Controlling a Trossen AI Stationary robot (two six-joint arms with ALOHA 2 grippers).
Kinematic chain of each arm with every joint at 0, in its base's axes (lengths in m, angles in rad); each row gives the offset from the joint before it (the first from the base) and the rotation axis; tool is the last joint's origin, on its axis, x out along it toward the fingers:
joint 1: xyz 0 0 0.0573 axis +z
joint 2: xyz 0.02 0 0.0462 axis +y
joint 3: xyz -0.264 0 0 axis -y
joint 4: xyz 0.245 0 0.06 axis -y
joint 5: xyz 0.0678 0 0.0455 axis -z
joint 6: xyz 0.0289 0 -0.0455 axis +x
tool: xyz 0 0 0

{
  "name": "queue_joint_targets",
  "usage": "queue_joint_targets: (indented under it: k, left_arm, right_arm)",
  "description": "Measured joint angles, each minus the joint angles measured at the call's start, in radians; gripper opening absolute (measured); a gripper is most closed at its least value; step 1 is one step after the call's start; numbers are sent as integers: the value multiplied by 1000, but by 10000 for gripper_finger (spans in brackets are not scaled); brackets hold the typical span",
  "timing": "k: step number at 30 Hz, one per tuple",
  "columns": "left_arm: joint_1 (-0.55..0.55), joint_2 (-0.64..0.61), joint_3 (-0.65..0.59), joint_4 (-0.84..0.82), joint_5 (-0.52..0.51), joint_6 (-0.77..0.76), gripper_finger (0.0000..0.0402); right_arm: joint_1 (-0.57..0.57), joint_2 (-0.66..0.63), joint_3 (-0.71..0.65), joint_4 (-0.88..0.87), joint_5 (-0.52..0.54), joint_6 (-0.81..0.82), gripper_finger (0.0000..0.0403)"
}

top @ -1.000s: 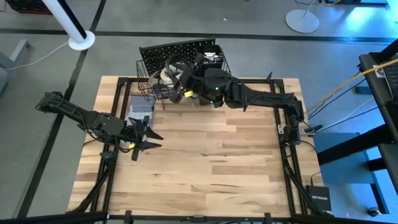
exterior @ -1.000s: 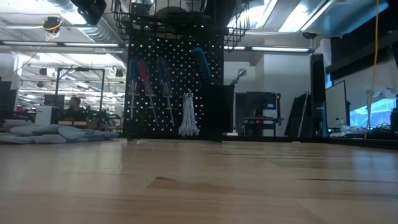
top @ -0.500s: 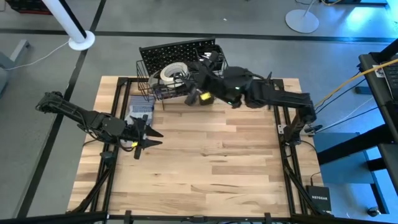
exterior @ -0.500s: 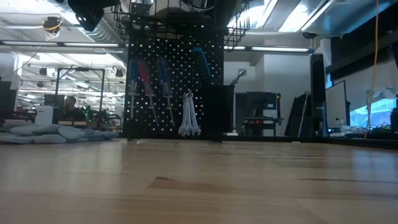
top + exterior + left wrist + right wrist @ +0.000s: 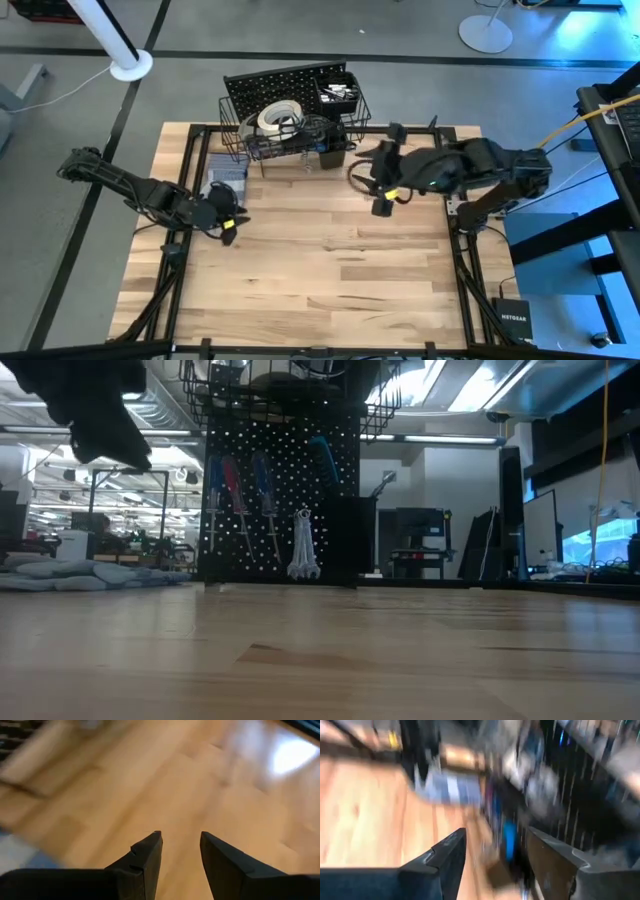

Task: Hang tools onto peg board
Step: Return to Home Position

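Pale plank-wood table [image 5: 330, 270] beneath the hanging silver wrenches [image 5: 303, 548]; crumpled grey fabric cloth lies on it, left of them — a small black box [image 5: 516, 320] sits well apart, past the table's edge.

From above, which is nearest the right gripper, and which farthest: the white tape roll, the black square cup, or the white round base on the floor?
High view, from the right gripper:
1. Black cup, at the peg board's foot.
2. Tape roll, in the wire basket, farther left.
3. White round base, on the floor, far left.
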Motion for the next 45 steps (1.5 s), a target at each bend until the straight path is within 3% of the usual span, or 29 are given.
queue_joint_targets:
  k: [5,8,12,17,21,25,28,32,37,45]
  left_arm:
    - [0,8,0,-80,-131,-104,127]
    - [0,22,0,-90,-137,-125,127]
    - [0,44,0,-86,-132,-111,127]
    - [-1,53,0,34,-11,71,127]
    - [4,49,0,197,97,306,122]
    - [54,23,0,304,125,495,100]
    - [109,-19,0,312,125,584,79]
    - [154,-111,-12,317,123,635,50]
    - [156,-277,-156,416,128,656,18]
    - [156,-524,-342,512,129,639,4]
  right_arm:
    - [-1,-114,-245,-62,42,152,209]
    - [0,-244,-464,34,77,206,209]
    - [-3,-447,-818,291,67,259,209]
    - [-3,-644,-1219,644,-51,330,209]
    - [-3,-704,-1447,896,-134,356,206]
    - [-28,-726,-1573,1060,-187,357,178]
    - [-73,-753,-1604,1057,-247,357,141]
    - [-130,-840,-1627,1025,-330,346,82]
    - [-156,-1015,-1712,1038,-365,330,14]
    - [-154,-1259,-1858,1069,-395,327,15]
